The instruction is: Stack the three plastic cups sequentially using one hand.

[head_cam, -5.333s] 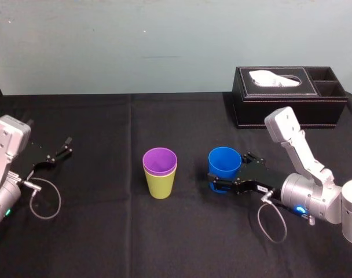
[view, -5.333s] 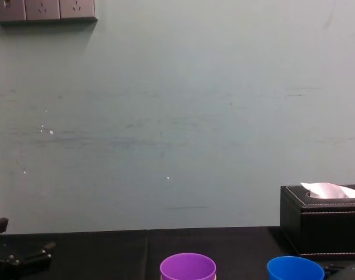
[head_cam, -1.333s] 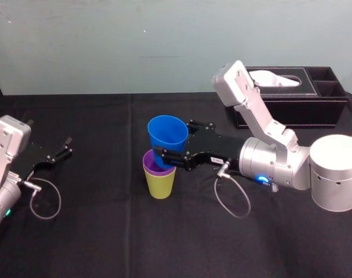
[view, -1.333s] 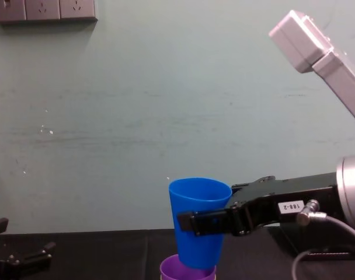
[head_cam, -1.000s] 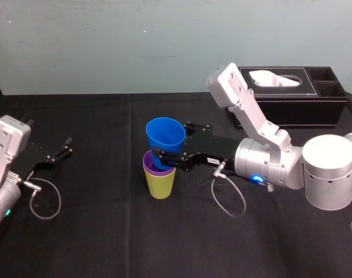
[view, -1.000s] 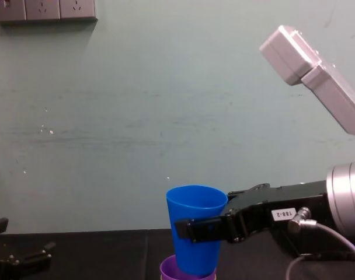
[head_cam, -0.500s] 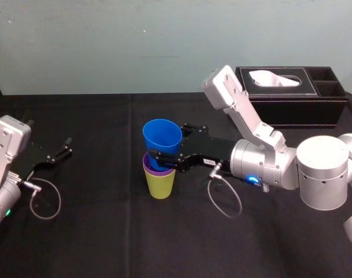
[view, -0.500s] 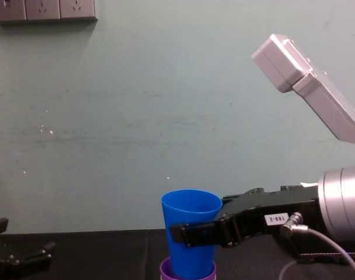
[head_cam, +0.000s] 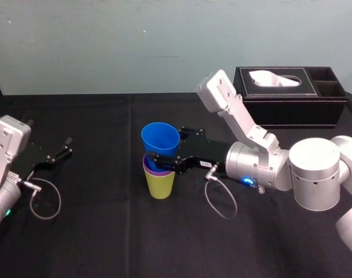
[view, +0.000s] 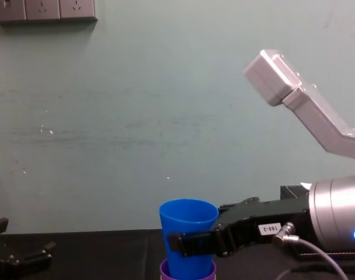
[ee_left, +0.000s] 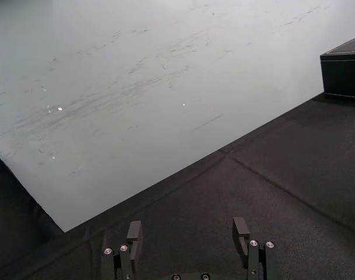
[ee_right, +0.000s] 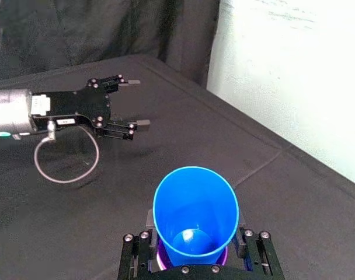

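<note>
The purple cup (head_cam: 149, 168) sits nested in the yellow-green cup (head_cam: 160, 185) at the middle of the black table. My right gripper (head_cam: 165, 146) is shut on the blue cup (head_cam: 160, 138), one finger on each side of it. The blue cup's base is inside the purple cup's mouth, and most of its body still stands above the rim. From the chest, the blue cup (view: 188, 224) stands upright in the purple cup (view: 164, 270), with the right gripper (view: 187, 243) around it. The right wrist view looks down into the blue cup (ee_right: 195, 204).
A black tissue box (head_cam: 289, 98) stands at the back right of the table. My left gripper (head_cam: 67, 146) rests open at the far left, well away from the cups, with nothing between its fingers (ee_left: 134, 232). The black cloth (head_cam: 95, 231) around the cups is bare.
My right gripper has carried the blue cup down and slightly left, so its base now sits deeper in the purple cup. The left arm has not moved.
</note>
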Motion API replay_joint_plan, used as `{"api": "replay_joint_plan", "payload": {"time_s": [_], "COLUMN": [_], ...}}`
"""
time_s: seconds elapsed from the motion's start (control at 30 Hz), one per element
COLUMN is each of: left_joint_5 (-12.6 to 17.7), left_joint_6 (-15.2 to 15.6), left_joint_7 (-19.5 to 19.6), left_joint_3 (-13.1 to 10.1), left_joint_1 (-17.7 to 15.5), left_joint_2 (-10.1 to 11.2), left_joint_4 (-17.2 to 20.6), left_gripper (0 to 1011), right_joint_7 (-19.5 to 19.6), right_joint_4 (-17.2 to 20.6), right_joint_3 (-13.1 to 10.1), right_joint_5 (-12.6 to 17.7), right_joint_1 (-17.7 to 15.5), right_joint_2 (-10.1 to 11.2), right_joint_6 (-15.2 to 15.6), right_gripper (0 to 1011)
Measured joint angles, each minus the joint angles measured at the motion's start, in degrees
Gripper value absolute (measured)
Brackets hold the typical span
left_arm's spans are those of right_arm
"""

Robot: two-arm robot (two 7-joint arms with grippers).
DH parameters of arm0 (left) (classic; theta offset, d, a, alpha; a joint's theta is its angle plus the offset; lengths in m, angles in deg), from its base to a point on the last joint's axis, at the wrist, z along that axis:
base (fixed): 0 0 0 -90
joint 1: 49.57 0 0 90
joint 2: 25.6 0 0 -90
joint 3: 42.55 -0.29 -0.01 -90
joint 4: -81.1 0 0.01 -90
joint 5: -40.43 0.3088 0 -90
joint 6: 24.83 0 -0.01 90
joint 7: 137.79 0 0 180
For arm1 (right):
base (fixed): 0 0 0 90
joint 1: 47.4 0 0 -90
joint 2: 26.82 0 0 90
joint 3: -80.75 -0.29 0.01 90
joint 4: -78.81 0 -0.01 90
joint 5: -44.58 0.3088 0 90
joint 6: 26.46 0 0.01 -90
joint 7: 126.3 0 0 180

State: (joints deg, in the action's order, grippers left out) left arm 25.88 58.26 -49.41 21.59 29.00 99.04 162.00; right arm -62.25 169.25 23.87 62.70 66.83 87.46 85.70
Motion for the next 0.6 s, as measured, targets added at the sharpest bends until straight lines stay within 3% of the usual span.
{"api": "replay_joint_plan", "payload": {"time_s": [0.6], "left_joint_5": [0.0], "left_joint_6": [0.0], "left_joint_7": [0.0], "left_joint_3": [0.0], "left_joint_1": [0.0], "left_joint_2": [0.0], "left_joint_4": [0.0], "left_gripper": [1010], "right_joint_7": [-0.62], "right_joint_4": [-1.54], "right_joint_3": [-0.03], "right_joint_5": [-0.36], "right_joint_1": [0.2], "right_joint_2": [-0.52], "right_joint_6": [-0.53], "right_gripper": [726]}}
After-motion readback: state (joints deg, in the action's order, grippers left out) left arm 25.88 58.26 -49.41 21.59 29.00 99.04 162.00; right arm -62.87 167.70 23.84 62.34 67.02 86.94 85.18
